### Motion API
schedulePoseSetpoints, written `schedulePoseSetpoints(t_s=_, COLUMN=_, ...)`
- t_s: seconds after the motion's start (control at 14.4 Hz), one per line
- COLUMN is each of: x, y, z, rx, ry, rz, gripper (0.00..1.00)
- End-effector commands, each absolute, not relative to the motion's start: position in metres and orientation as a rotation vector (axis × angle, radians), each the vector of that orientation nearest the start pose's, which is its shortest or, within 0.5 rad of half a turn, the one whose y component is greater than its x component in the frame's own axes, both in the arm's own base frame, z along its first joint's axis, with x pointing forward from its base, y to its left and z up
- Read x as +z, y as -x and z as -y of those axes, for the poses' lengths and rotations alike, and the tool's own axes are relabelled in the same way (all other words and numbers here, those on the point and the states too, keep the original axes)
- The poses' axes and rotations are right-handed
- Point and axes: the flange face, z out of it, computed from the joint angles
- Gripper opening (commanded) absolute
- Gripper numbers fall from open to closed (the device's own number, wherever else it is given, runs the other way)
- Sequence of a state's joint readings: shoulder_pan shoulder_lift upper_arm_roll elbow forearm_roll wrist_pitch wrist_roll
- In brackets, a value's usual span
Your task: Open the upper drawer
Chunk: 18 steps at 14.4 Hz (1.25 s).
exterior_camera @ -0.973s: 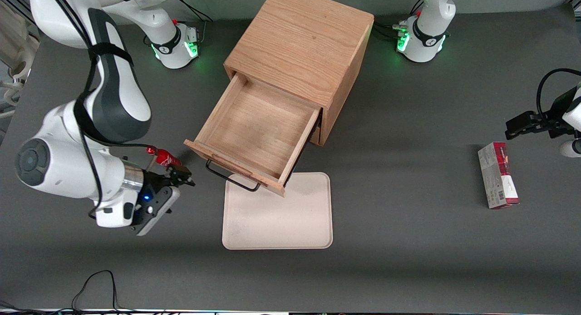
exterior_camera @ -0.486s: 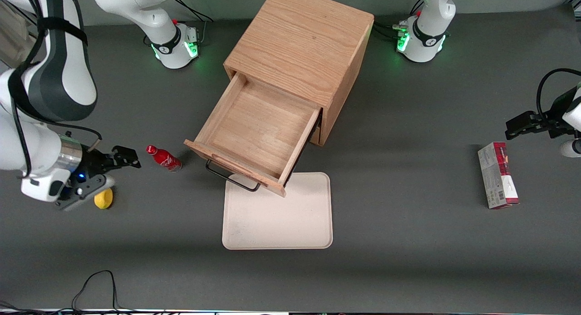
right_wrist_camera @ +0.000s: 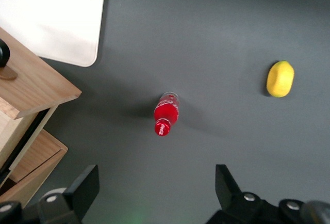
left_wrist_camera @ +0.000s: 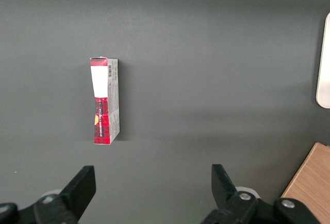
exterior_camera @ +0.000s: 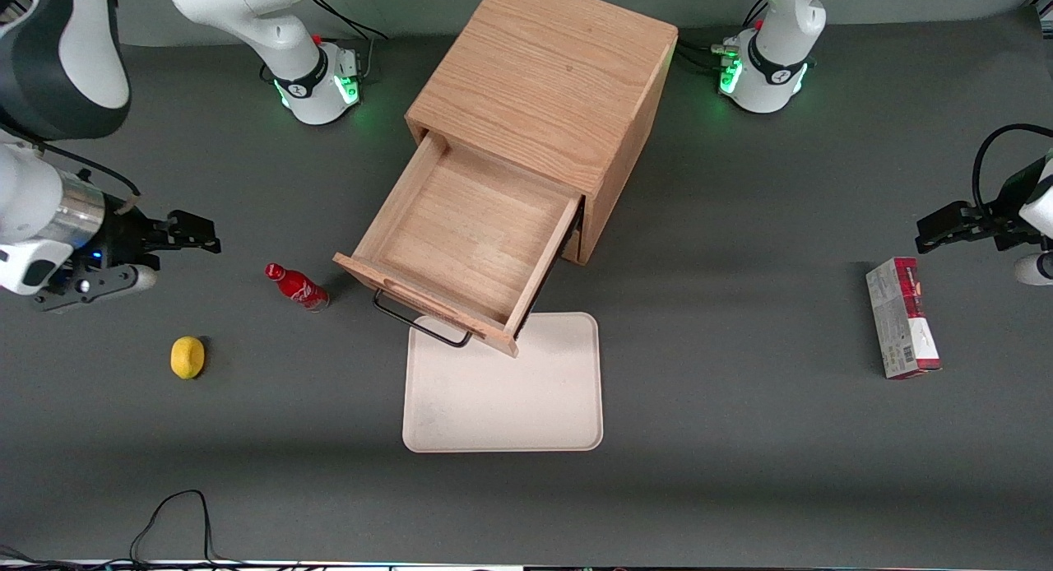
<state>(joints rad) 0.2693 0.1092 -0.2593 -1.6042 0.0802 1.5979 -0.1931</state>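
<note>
Looking over the table first, I see wide bare dark surface nearer the front camera and toward the parked arm's end. The wooden cabinet sits mid-table, farther from the front camera than the tray, its top edge cut off by the frame. Its upper drawer is pulled well out, showing its bare tray body, and its black wire handle overhangs the edge of the beige tray lying in front of it. The lower drawer front shows only as a sliver in the right wrist view (mostly hidden under the open one). My gripper hangs toward the working arm's end of the table, well apart from the drawer, its fingers spread wide with nothing between them. A red-and-white box lies toward the parked arm's end. A small red bottle lies between gripper and drawer, and a lemon lies nearer the front camera than the gripper.
</note>
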Motion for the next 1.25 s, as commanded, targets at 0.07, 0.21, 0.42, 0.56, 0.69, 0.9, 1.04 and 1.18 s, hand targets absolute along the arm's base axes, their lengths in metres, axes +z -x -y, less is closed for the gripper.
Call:
schedulePoseSetpoints(t_s=0.07, x=0.580, y=-0.574, z=-0.016, rx=0.124, ry=3.061, rz=0.264, gripper=1.00)
schedulePoseSetpoints(t_s=0.21, x=0.586, y=-0.566, z=-0.011, rx=0.141, ry=3.057, rz=0.265, gripper=1.00)
schedulePoseSetpoints(t_s=0.42, x=0.595, y=-0.551, z=-0.004, rx=0.155, ry=3.042, rz=0.269, gripper=1.00)
schedulePoseSetpoints(t_s=0.56, x=0.592, y=-0.552, z=-0.013, rx=0.176, ry=3.043, rz=0.279, gripper=1.00)
schedulePoseSetpoints(t_s=0.69, x=0.598, y=-0.555, z=-0.018, rx=0.156, ry=3.048, rz=0.285, gripper=1.00)
schedulePoseSetpoints(t_s=0.9, x=0.595, y=-0.556, z=-0.036, rx=0.174, ry=3.139, rz=0.371, gripper=1.00)
schedulePoseSetpoints(t_s=1.04, x=0.597, y=-0.560, z=-0.045, rx=0.161, ry=3.163, rz=0.372, gripper=1.00)
schedulePoseSetpoints(t_s=1.18, x=0.598, y=-0.560, z=-0.043, rx=0.163, ry=3.156, rz=0.354, gripper=1.00)
